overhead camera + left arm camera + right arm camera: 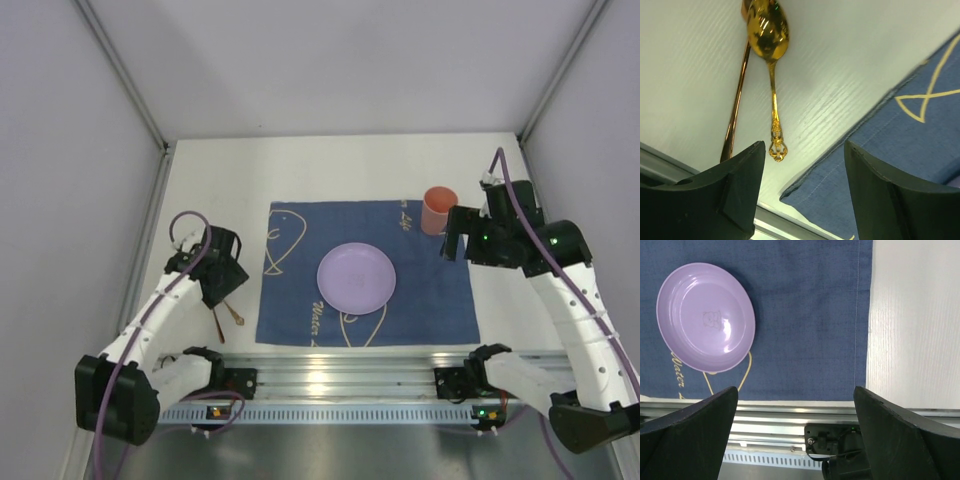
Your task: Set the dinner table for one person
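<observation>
The white dinner table [210, 180] bears a dark blue cloth [300, 250] with a purple plate [356, 277] in its middle. A salmon cup [438, 210] stands at the cloth's far right corner. A gold spoon [768, 35] and a copper utensil [737, 100] lie side by side on the table left of the cloth [900, 150], and they also show in the top view [230, 316]. My left gripper [218, 292] hovers over them, open and empty [805, 145]. My right gripper [455, 245] is open and empty [796, 390] just below the cup, over the cloth's right edge. The plate [705, 317] lies to its left.
An aluminium rail [340, 375] runs along the table's near edge with both arm bases on it. Grey walls close in the back and both sides. Bare white table [915, 315] lies right of the cloth [805, 315].
</observation>
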You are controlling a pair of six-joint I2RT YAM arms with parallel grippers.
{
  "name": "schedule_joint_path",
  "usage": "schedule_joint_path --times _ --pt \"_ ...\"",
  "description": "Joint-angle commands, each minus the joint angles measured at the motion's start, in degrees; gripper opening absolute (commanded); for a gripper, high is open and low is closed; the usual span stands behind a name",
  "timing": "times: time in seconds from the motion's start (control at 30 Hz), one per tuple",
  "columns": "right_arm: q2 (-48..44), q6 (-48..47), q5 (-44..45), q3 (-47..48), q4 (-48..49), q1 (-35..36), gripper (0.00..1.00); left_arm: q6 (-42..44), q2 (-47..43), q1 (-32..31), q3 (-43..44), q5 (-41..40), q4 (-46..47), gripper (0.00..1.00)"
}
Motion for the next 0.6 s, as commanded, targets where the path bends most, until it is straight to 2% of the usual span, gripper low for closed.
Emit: schedule_joint_path --times 0.0,0.17,0.33,0.57 --pt "0.69 -0.51 1.00 1.66 0.80 2.01 1.00 -5.69 0.88 0.86 -3.27 1.72 -0.39 0.69" --pt "1.30 -0.78 2.32 1.75 0.54 3.68 1.00 -7.63 -0.97 0.94 -8.63 1.20 2.42 0.67" --pt "1.74 -1.04 3.02 1.57 0.36 4.30 1.00 -8.33 1.31 1.03 -10.22 -0.73 4.27 0.64" --pt "3.15 -1.21 3.90 1.75 0.45 4.56 1.00 -3.25 5.09 3.84 -10.66 -3.99 9.36 0.62"
